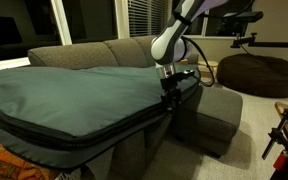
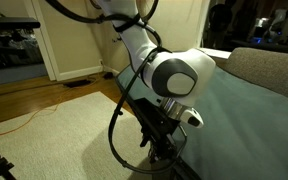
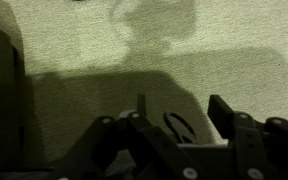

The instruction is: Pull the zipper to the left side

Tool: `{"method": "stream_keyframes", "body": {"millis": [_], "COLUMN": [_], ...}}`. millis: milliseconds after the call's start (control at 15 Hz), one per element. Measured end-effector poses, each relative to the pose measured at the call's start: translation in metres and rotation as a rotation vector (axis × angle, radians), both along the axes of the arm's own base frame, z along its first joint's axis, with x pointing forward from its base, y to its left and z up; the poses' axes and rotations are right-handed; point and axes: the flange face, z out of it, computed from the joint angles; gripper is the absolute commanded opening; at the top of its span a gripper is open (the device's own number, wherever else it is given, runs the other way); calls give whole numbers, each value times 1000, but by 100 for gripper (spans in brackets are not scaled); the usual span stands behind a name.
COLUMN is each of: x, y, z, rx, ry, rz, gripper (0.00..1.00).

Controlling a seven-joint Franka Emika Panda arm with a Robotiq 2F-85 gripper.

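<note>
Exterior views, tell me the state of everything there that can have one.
Large grey-green fabric bag, lying flat across the grey sofa.
Dark zipper along the bag's front edge, open or closed cannot be told.
Robot hand, down at the bag's end by the zipper, grip open.
Brown beanbag, slumped on the floor, untouched.

A grey sofa (image 1: 94, 52) runs behind the claw (image 1: 171, 93). A grey footstool (image 1: 219, 112) stands just beside the claw, and a dark brown beanbag (image 1: 259, 72) sits well beyond it, near the window blinds (image 1: 144, 15). Pale carpet (image 3: 84, 40) lies under the claw, and in an exterior view an orange cable (image 2: 24, 118) trails over the wooden floor (image 2: 34, 98) well away from it, towards a white door frame (image 2: 46, 45).
</note>
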Motion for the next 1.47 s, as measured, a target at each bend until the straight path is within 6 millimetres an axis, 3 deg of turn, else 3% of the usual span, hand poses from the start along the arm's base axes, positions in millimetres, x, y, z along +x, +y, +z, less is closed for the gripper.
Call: {"method": "stream_keyframes", "body": {"millis": [667, 733, 800, 1467], "x": [14, 15, 16, 21], "y": [-1, -1, -1, 4], "z": [-14, -15, -17, -15], "rx": [13, 14, 15, 30], "ry": [30, 33, 35, 38], "rz": [8, 9, 10, 13], "gripper": [100, 94, 74, 9]}}
